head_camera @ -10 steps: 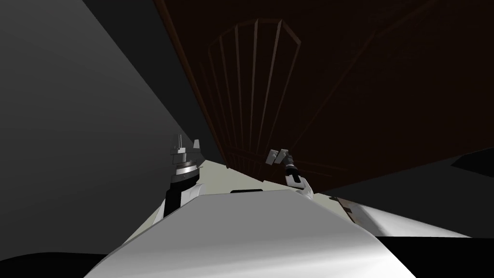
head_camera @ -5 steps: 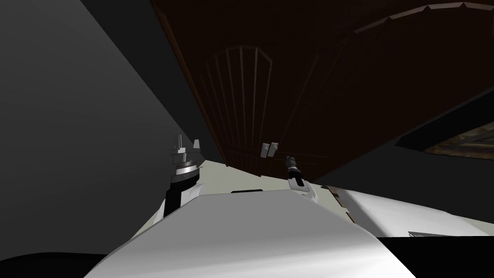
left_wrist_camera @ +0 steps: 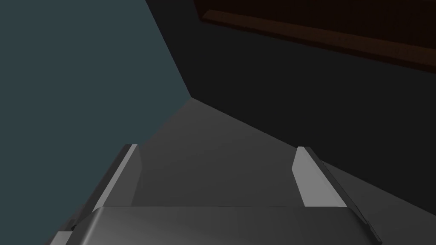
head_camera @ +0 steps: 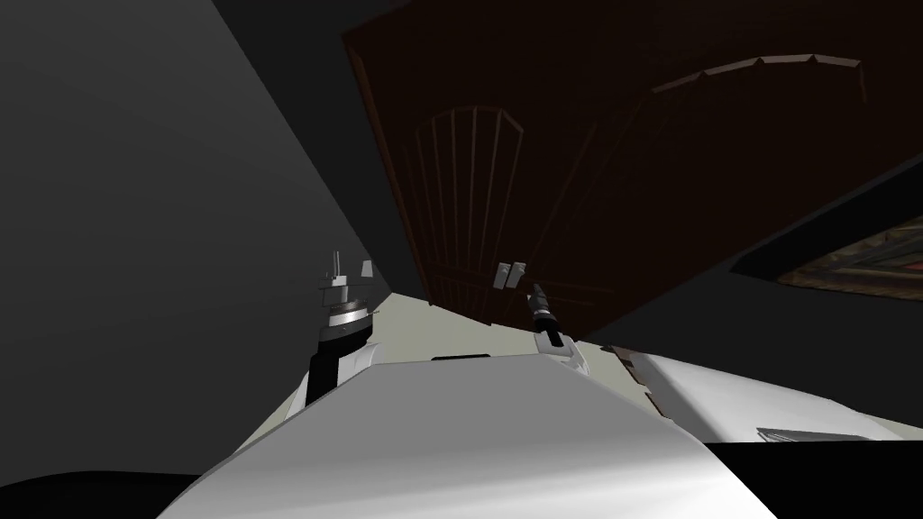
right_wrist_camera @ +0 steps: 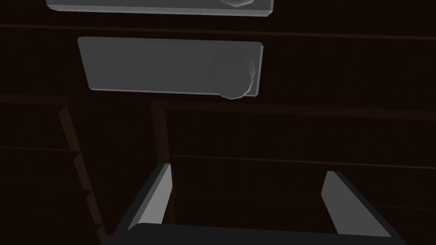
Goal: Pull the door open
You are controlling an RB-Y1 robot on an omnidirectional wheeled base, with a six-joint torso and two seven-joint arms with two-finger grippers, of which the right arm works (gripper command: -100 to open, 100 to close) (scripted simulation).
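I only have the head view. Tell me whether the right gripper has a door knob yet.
Observer: No. In the right wrist view the right gripper is open, with only dark door between its fingers.
Operator: Say where the nearest knob is from it.
Observer: The knob sits on a grey plate, beyond the fingertips and apart from them.
Operator: Report the left gripper.
Observer: Its wrist view shows the left gripper open, holding nothing.
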